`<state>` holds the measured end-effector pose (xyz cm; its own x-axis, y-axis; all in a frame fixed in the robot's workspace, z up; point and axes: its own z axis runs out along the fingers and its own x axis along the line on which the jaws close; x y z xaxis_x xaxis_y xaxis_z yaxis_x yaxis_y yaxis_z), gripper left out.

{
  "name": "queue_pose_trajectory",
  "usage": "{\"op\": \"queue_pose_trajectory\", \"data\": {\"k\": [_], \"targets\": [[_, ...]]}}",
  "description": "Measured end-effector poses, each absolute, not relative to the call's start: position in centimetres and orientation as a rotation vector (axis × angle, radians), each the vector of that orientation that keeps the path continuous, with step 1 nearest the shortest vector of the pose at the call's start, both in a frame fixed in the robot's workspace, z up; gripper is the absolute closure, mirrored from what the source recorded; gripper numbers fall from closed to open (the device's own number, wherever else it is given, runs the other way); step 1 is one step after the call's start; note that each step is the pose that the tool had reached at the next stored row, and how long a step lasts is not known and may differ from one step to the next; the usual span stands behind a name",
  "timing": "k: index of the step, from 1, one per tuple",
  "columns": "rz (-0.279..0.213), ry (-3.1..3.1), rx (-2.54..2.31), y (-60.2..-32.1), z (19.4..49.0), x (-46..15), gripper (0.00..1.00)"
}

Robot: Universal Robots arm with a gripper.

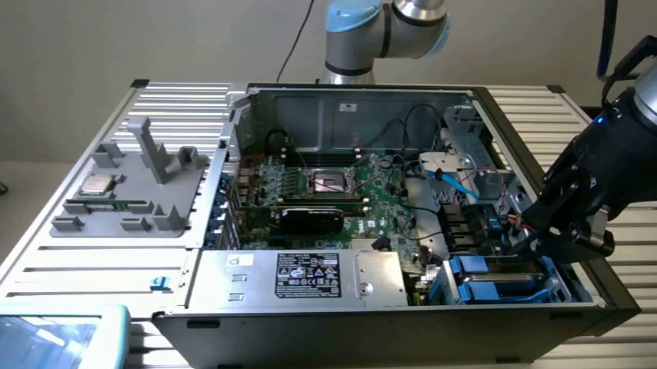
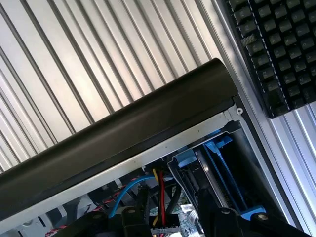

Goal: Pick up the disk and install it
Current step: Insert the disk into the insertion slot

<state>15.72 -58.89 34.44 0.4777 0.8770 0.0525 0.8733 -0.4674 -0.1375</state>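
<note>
The disk (image 1: 500,270) lies in the drive bay at the open computer case's near corner, on the exterior view's right. It is grey metal with blue plastic rails along its sides. My gripper (image 1: 544,244) reaches down into the case and is at the red and yellow wires beside the drive bay. In the wrist view the disk (image 2: 208,173) shows edge-on between its blue rails, just inside the case's black wall (image 2: 123,133), and it runs down beside my gripper (image 2: 170,224). I do not hold the disk.
The case holds a motherboard (image 1: 339,184), a black card (image 1: 313,219), cables and a silver box with a sticker (image 1: 308,275). A grey fixture plate with a small silver chip (image 1: 98,184) lies on the slatted table at the exterior view's left. A black keyboard (image 2: 276,49) lies beyond the case.
</note>
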Motion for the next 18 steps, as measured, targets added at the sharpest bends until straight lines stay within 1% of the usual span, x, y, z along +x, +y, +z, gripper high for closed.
{"op": "queue_pose_trajectory", "data": {"k": [4,7,8,9,10,14,15,17,18], "targets": [[0.041,-1.534,-2.572,-58.9,34.31,15.79,0.48],[0.058,-1.53,-2.566,-58.89,34.06,15.8,0.51],[0.065,-1.528,-2.564,-58.9,34.01,15.8,0.57],[0.072,-1.526,-2.562,-58.9,33.97,15.8,0.57],[0.08,-1.524,-2.559,-58.9,33.95,15.8,0.64],[0.112,-1.514,-2.548,-58.89,33.9,15.81,0.64],[0.118,-1.513,-2.546,-58.89,33.9,15.81,0.67],[0.126,-1.51,-2.543,-58.9,33.89,15.8,0.67],[0.128,-1.51,-2.543,-58.89,33.89,15.8,0.74]]}}
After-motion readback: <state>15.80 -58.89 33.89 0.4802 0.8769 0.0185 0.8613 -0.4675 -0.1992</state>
